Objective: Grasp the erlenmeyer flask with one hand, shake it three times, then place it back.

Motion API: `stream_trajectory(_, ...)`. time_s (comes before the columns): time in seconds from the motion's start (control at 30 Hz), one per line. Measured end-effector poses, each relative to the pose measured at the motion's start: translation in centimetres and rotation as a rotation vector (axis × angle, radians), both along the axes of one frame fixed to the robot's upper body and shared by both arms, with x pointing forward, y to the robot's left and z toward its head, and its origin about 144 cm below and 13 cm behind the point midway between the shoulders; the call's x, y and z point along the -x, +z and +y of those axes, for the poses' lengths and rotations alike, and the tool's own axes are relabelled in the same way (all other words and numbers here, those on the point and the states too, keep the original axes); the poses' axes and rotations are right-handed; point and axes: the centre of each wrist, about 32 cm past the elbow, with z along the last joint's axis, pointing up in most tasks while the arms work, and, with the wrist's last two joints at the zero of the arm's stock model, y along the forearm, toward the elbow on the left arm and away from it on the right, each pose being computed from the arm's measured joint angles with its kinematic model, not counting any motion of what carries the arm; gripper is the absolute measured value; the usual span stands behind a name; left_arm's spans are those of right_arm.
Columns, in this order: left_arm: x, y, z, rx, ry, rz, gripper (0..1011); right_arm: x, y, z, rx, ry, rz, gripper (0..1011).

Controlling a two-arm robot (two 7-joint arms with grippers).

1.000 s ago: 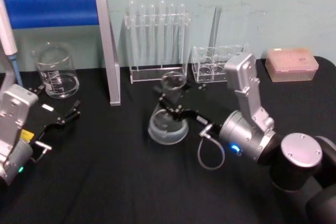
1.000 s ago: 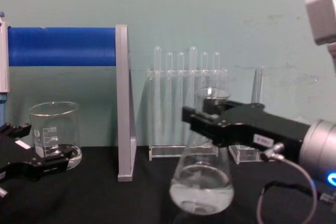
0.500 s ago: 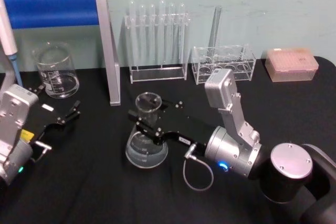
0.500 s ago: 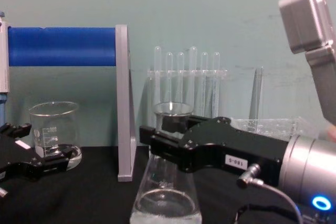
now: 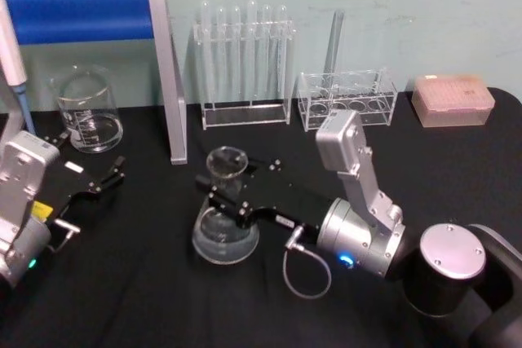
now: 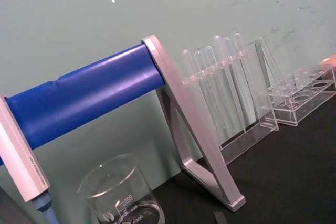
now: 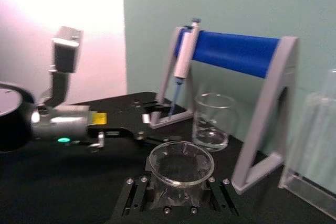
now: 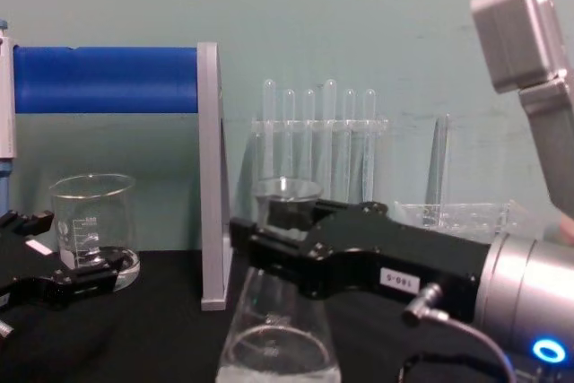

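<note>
The erlenmeyer flask is clear glass with a little liquid in its wide base, left of the table's centre. My right gripper is shut on its neck just below the flared rim. From the chest, the flask stands upright close in front, its base cut off, with the right gripper clamped around the neck. The right wrist view looks down onto the flask's rim between the jaws. My left gripper rests open near the left edge, holding nothing.
A glass beaker stands at the back left beside a blue-barred stand with a hanging pipette. Behind the flask are a test tube rack, a low clear rack and a pink tip box.
The right gripper has carried the flask left and nearer to me, away from the test tube rack. Over the last half second it only drifted a little further left. The left arm stayed still.
</note>
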Motion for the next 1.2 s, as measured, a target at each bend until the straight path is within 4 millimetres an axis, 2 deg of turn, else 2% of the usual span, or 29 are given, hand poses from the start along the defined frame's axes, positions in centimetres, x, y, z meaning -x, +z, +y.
stream_trajectory(0.67,0.0,0.0,0.0,0.0,0.0,0.0,1001,-2.7,0.1,-3.6,0.004,-0.36,-0.013,457)
stream_trajectory(1.2,0.0,0.0,0.0,0.0,0.0,0.0,1001,-3.5,0.4,-6.2,-0.007,-0.571,-0.002,457)
